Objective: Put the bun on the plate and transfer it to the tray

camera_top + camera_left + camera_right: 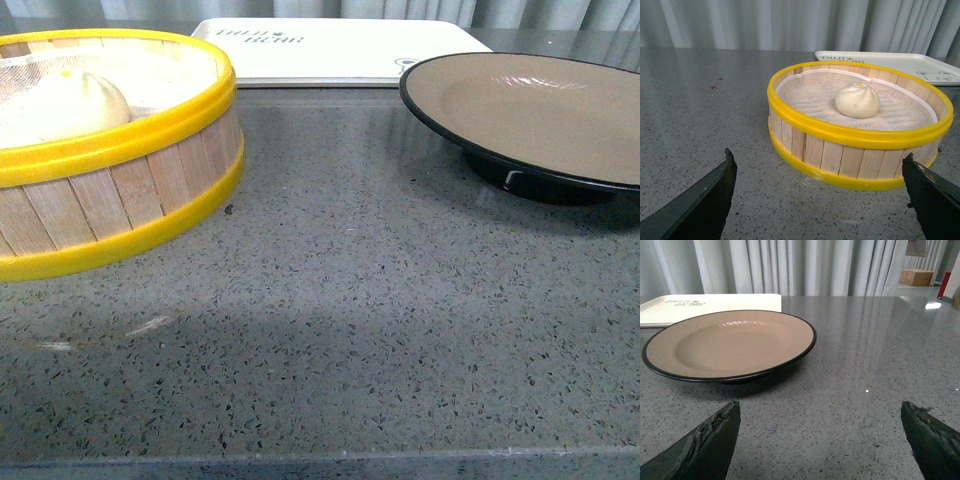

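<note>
Left end effector (818, 154): fingers spread wide, nothing between them. It sits low over the surface (350, 330), facing the steamer basket (805, 145).
Right end effector (820, 403): fingers spread wide, nothing held. It sits low over the surface, facing the plate (730, 342).
Surroundings: grey speckled stone surface with a pale pleated curtain (790, 265) behind it. A cardboard box (916, 276) sits far off in the right wrist view.
In the way: the basket's slatted wooden wall and yellow top rim stand between the left end effector and the bun (857, 100). The stretch of surface between the right end effector and the plate is bare.
Bun position: inside the basket, on the white cloth liner (810, 97), clear of the wall. It is ahead of the left end effector, past the near wall.
Plate position: on the surface, right of the basket in the front view and well apart from it.
Tray (340, 50) position: at the far side, behind the gap between basket and plate. The plate's rim overlaps its corner in the front view; I cannot tell whether they touch.
Bun appearance: small white dome with faint pleats and a yellow-orange dot on top.
Plate appearance: matte tan inner face, glossy black rim, black foot.
Tray appearance: off-white with rounded corners and dark lettering near one end.
</note>
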